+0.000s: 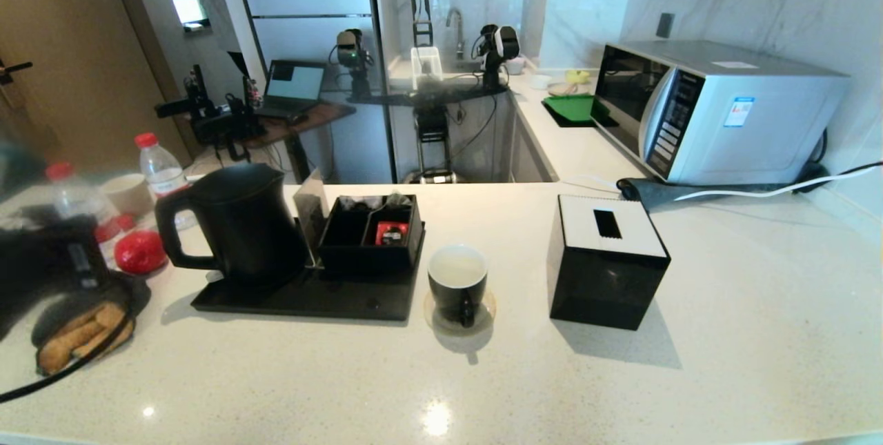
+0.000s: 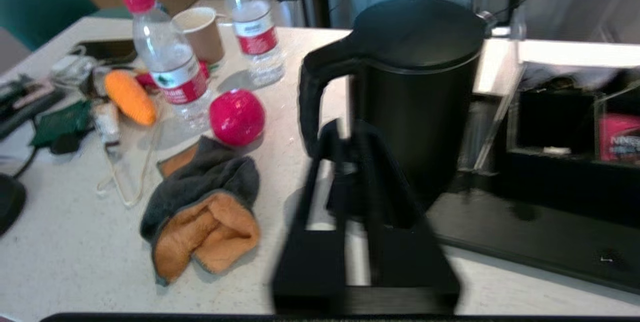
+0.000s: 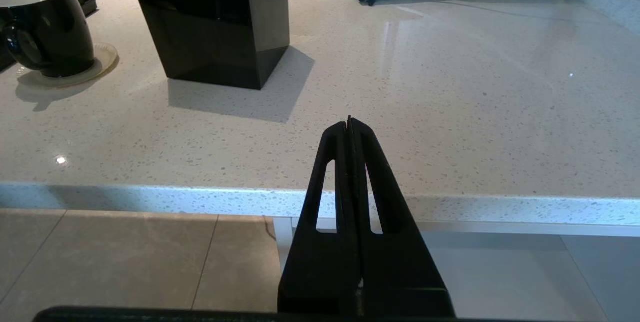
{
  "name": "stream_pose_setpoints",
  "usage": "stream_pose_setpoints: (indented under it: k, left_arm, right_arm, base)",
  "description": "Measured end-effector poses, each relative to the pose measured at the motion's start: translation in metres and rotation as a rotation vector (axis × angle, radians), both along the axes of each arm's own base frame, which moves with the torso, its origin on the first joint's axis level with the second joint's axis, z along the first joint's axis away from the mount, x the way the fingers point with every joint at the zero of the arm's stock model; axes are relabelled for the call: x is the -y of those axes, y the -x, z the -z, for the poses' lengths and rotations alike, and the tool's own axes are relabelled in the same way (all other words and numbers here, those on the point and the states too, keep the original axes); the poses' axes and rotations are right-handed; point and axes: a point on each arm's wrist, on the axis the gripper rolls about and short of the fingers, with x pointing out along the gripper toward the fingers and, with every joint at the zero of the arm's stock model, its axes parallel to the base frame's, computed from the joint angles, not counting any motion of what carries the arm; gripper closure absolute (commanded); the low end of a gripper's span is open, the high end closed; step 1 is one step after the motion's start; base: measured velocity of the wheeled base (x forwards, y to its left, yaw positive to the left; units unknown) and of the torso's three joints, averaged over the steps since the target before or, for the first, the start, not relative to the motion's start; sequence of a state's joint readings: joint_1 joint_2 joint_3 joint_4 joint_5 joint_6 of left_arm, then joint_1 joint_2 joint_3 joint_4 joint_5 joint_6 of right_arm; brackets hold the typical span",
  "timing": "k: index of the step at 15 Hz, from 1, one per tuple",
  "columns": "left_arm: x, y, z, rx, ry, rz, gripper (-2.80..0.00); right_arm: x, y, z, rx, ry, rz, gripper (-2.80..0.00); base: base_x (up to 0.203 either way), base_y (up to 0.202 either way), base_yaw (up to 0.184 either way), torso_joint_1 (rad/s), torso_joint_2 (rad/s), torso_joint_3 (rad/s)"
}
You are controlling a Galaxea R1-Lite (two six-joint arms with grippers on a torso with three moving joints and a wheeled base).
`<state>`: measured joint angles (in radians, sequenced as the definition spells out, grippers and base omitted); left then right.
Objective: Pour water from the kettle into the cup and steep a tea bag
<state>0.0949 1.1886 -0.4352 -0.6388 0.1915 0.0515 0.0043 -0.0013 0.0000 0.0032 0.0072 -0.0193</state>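
Matte black kettle [image 1: 238, 221], jug-shaped with loop handle, left of centre; my left hand [image 2: 350, 135] narrowly parted, empty.

The matte black kettle [image 1: 238, 223] stands upright on a black tray [image 1: 303, 301], handle toward the left; the glossy black cup [image 1: 457, 282] sits on a saucer [image 1: 483, 314] just beside the tray

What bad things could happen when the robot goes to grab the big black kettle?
1. The left tool is nearing the matte black kettle's loop handle; a poor grip could tip it off the flat black tray.
2. The small black mug sits on a loose clear coaster, so sloppy pouring might spill.
3. The red ball and grey-orange cloth crowd the approach.
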Motion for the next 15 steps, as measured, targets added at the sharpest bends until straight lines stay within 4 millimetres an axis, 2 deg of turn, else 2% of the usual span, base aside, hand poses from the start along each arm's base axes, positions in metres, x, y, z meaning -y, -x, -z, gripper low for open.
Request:
stream_pose_setpoints:
  k: [3, 10, 15]
  left_arm:
    - [-0.010, -0.015, 0.032, -0.024, -0.005, -0.044, -2.80]
    - [-0.041, -0.058, 0.091, 0.014, -0.012, -0.135, -2.80]
    - [-0.062, -0.091, 0.120, -0.039, -0.011, -0.163, -2.80]
  right_arm:
    - [0.000, 0.000, 0.000, 0.000, 0.000, 0.000, 0.00]
    - [0.000, 0.000, 0.000, 0.000, 0.000, 0.000, 0.00]
    - [0.000, 0.000, 0.000, 0.000, 0.000, 0.000, 0.00]
  base:
    - [0.000, 0.000, 0.000, 0.000, 0.00, 0.000]
    - [0.000, 0.000, 0.000, 0.000, 0.00, 0.000]
    - [0.000, 0.000, 0.000, 0.000, 0.00, 0.000]
